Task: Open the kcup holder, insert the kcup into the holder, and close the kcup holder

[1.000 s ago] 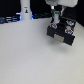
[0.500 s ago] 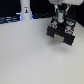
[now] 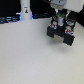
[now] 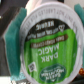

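The fingers [image 4: 11, 35] appear as teal pads at either edge of the wrist view, pressed against the rim of the kcup [image 4: 49, 47], so the gripper [image 3: 61, 26] is clenched on the pod, whose green foil lid fills that view. In the exterior view the gripper hangs directly over the kcup holder [image 3: 62, 35], the black unit on the white desk [image 3: 30, 60]. The pod itself is too small to make out there.

The risk, as I judge it, is misalignment: if the pod is released off-centre or tilted, it could catch the holder's edge and tip out. Whether the holder is open cannot be told.
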You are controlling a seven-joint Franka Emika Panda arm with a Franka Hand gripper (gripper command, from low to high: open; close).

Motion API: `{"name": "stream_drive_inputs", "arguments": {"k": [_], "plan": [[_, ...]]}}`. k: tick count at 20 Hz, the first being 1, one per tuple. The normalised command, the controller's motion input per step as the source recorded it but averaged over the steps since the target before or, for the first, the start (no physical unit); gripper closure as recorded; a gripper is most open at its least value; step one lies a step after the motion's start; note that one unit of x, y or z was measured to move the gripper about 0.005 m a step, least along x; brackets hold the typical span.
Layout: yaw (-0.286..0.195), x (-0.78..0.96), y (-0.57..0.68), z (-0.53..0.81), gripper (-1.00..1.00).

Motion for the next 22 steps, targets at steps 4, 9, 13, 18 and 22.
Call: {"name": "stream_drive_inputs", "arguments": {"k": [4,9,13,18,22], "plan": [[-0.013,0.13,0.04,-0.10,1.00],[0.000,0.09,0.13,0.21,1.00],[0.000,0.25,0.26,0.30,1.00],[0.000,0.25,0.21,0.17,1.00],[-0.007,0.10,0.05,-0.18,1.00]]}}
